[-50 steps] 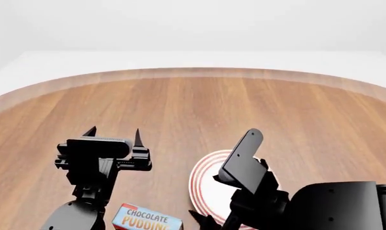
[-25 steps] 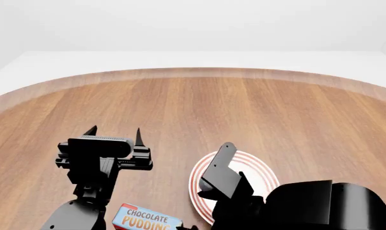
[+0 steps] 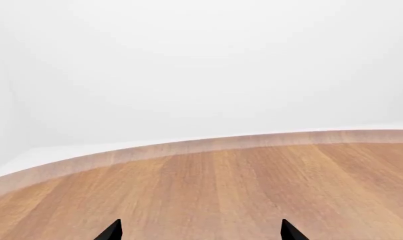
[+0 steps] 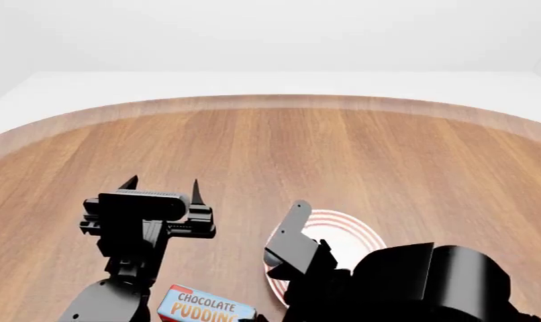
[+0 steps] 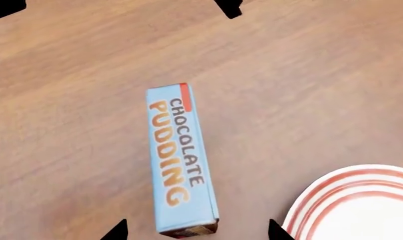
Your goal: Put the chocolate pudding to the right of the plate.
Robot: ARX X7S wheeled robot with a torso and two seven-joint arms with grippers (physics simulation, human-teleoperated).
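The chocolate pudding (image 4: 203, 306) lies flat near the table's front edge, left of the plate (image 4: 356, 231), which my right arm partly covers. In the right wrist view the light blue carton (image 5: 180, 160) lies lengthwise, with the plate's (image 5: 361, 205) red-ringed rim beside it. My right gripper (image 5: 196, 231) hovers open over the carton's dark brown end, one fingertip (image 5: 116, 231) on either side and not touching it. My left gripper (image 4: 162, 184) stands open above bare wood, farther back than the carton. In the left wrist view that gripper (image 3: 200, 232) has nothing between its tips.
The round wooden table (image 4: 280, 154) stretches away to a pale curved edge (image 4: 270, 100), with white floor beyond. My right arm's bulky black links (image 4: 414, 282) fill the lower right of the head view.
My right arm has swung left and lower toward the carton, covering more of the plate. The left arm has barely moved.
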